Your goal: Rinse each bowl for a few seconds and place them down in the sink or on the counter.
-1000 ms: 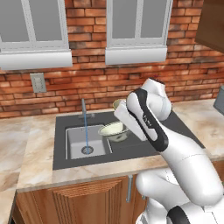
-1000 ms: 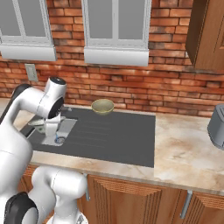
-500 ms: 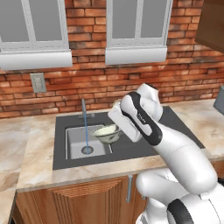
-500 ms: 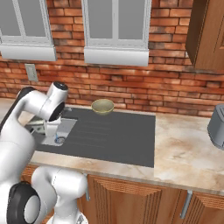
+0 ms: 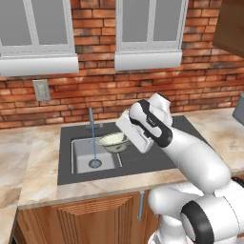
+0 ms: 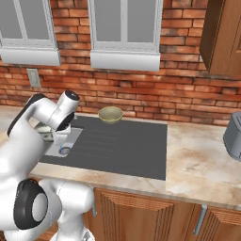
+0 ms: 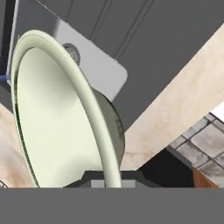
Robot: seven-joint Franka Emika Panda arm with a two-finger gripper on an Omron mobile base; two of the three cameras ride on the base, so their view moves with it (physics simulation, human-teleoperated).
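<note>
The pale bowl (image 5: pixel 112 141) is pinched by its rim in my gripper (image 7: pixel 107 181), and I hold it over the sink (image 5: pixel 83 155) basin, right next to the thin water stream (image 5: pixel 93 143). I think its rinse is just starting. The tan bowl (image 6: pixel 110 114) sits at the back of the drainboard (image 6: pixel 122 143), so that one is left to wash.

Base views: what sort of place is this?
A simulated home kitchen, most likely: a dark sink with a thin faucet set in a marble-patterned counter over wooden cabinets, against a brick wall with windows.
</note>
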